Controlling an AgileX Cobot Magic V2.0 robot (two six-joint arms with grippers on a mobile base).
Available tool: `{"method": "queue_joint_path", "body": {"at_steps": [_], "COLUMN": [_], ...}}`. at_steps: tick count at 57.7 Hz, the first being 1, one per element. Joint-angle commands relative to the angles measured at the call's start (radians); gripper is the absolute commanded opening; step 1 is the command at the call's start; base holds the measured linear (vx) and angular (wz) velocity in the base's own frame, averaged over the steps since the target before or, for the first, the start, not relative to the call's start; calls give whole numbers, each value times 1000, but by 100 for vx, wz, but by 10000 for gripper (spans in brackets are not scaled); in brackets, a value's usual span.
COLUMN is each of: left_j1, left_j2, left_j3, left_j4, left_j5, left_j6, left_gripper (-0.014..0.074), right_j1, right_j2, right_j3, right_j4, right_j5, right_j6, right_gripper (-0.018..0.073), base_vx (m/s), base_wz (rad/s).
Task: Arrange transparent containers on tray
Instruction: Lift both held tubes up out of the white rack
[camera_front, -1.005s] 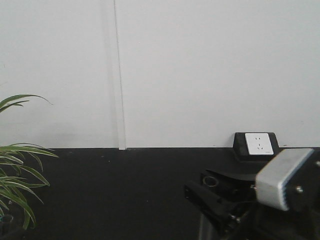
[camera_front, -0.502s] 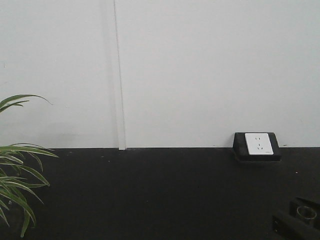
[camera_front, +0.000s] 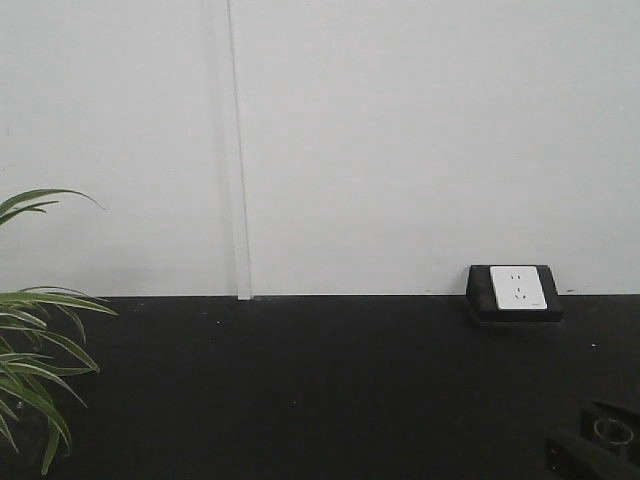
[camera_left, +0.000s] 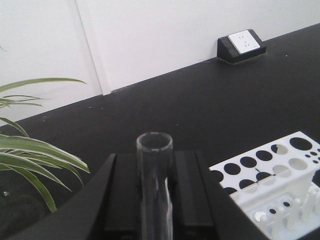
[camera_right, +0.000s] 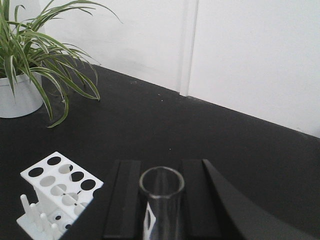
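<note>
Left claw (camera_left: 154, 160) looks clamped on a glass tube (camera_left: 154, 200), right claw (camera_right: 161, 172) on a second glass tube (camera_right: 161, 215): light, slick, brittle, thin-walled, so grip mid-wall, gentle squeeze.

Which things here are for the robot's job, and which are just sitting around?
For the job: glass tube in the left gripper; glass tube in the right gripper; white test-tube rack as the tray.

Just lying about: potted plant, wall socket.
</note>
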Motion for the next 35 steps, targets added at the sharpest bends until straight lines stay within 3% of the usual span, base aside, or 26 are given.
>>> {"method": "queue_joint_path", "body": {"at_steps": [1,35], "left_j1": [-3,-3], "left_j2": [7,7], "left_j3": [-39,-39], "left_j4": [2,2], "left_j5": [-73,-73], "left_j6": [-11,-11], "left_gripper": [-1,-1], "right_j1": [-1,-1], "right_j2": [-1,-1], "right_j3": [-35,-35], "right_j4": [-19,-19], "right_j5": [-77,-78], "right_j6": [-9,-9], "right_gripper": [-13,-11], "base_vx": [0,-2], "base_wz": [0,1]}}
